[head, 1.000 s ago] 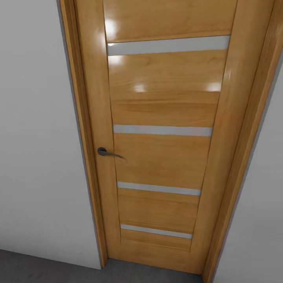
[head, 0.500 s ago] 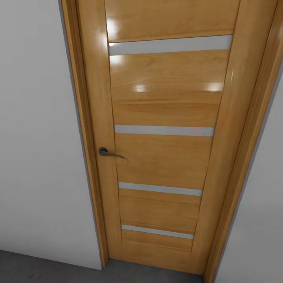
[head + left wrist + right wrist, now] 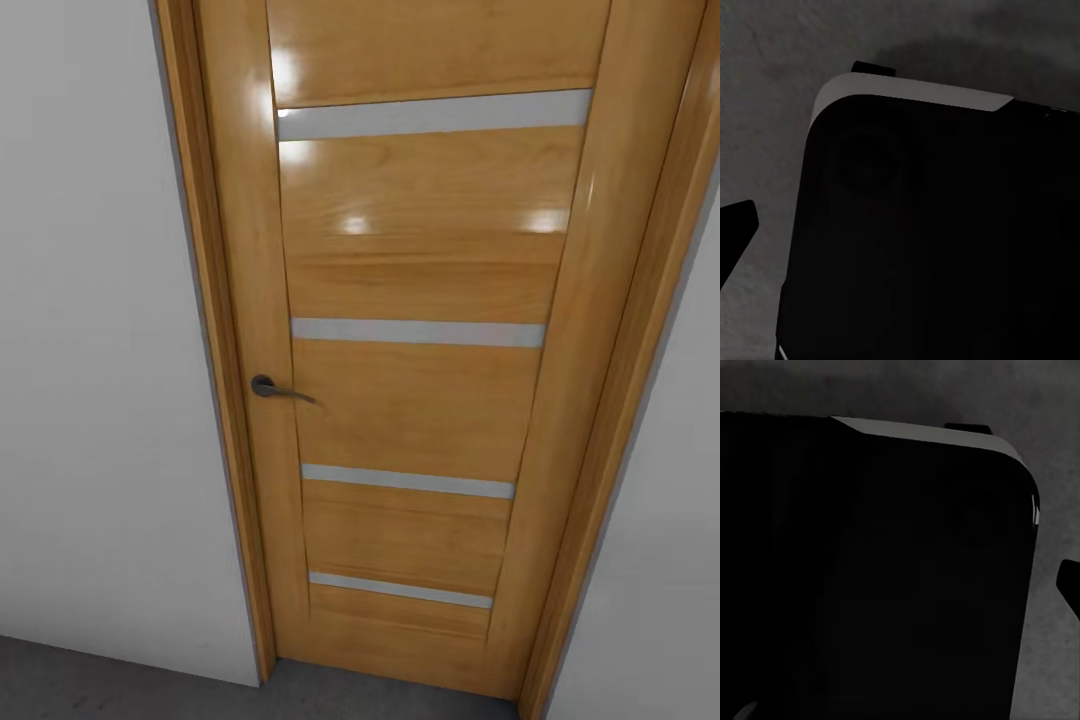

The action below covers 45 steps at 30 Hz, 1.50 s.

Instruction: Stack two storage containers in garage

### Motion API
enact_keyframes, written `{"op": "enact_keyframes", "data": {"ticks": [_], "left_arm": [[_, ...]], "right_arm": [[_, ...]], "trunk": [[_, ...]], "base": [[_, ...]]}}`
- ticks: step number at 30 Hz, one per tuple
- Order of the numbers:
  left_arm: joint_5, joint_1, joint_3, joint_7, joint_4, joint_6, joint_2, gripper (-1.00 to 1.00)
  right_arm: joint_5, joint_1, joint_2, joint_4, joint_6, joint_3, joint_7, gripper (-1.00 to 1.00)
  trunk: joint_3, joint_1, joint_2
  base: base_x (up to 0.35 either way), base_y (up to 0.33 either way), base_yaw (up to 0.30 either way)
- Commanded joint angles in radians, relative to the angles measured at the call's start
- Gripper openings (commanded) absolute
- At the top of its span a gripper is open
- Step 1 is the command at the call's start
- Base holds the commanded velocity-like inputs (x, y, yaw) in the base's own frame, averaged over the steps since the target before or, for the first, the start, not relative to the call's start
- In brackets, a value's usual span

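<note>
— Straight ahead of us stands a shut wooden door (image 3: 420,350), honey-coloured with pale horizontal strips, its dark lever handle (image 3: 275,389) on the side of our left arm. White wall (image 3: 100,350) flanks it, and a strip of dark grey floor (image 3: 90,680) runs along the bottom.

— And the two bins?

— We cannot place them from what we have. Both wrist cameras look down at a dark, rounded-cornered body (image 3: 945,240) over that same mottled grey floor, which we take to be our own base.

— What are the jaws doing?

— We cannot tell for either arm. A dark tip (image 3: 735,225) pokes in at the edge of the left wrist view, another (image 3: 1069,581) in the right, too little to judge spread or pressed together.

— Then what worries us?

— The door. We sit close and slightly off square to it. If we roll forward with it shut, we judge the base would bump the panel or frame. Reaching for the lever could miss, because both arms hang low.
</note>
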State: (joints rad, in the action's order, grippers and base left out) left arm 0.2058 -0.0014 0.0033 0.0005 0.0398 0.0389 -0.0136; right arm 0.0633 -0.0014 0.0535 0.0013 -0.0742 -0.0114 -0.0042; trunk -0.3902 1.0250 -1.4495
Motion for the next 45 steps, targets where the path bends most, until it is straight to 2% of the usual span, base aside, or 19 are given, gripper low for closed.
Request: {"op": "enact_keyframes", "data": {"ticks": [1,26,29,35,39,42,45], "left_arm": [[0.006,0.0,0.0,0.001,0.0,0.002,0.0,1.0],[0.007,0.0,0.001,0.007,0.0,0.002,-0.002,1.0],[0.007,0.0,0.001,0.007,0.0,0.002,-0.002,1.0],[0.007,0.0,0.001,0.007,0.0,0.002,-0.002,1.0],[0.007,0.0,0.001,0.007,0.0,0.002,-0.002,1.0],[0.007,0.0,0.001,0.007,0.0,0.002,-0.002,1.0],[0.007,0.0,0.001,0.007,0.0,0.002,-0.002,1.0]], "right_arm": [[0.007,0.0,0.0,0.0,-0.003,-0.002,0.0,1.0],[0.01,0.0,-0.005,0.0,0.0,-0.001,0.001,1.0],[0.017,0.0,-0.011,-0.098,0.0,0.0,0.005,1.0],[0.019,0.0,-0.045,-0.212,0.003,-0.001,0.01,1.0],[0.024,0.0,-0.054,-0.279,0.012,-0.001,0.011,1.0],[0.051,0.0,-0.058,-0.38,0.042,-0.002,0.012,1.0],[0.079,0.0,-0.058,-0.52,0.115,-0.003,0.013,1.0]], "trunk": [[-0.001,0.0,0.0],[-0.001,0.0,0.0],[-0.001,0.0,0.0],[-0.001,0.0,0.0],[-0.001,0.0,0.0],[-0.001,0.0,0.0],[-0.001,0.0,0.0]], "base": [[0.0,0.0,0.0],[0.0,0.0,0.0],[0.0,0.0,0.0],[0.0,0.0,0.0],[0.0,0.0,0.0],[0.0,0.0,0.0],[0.0,0.0,0.0]]}}
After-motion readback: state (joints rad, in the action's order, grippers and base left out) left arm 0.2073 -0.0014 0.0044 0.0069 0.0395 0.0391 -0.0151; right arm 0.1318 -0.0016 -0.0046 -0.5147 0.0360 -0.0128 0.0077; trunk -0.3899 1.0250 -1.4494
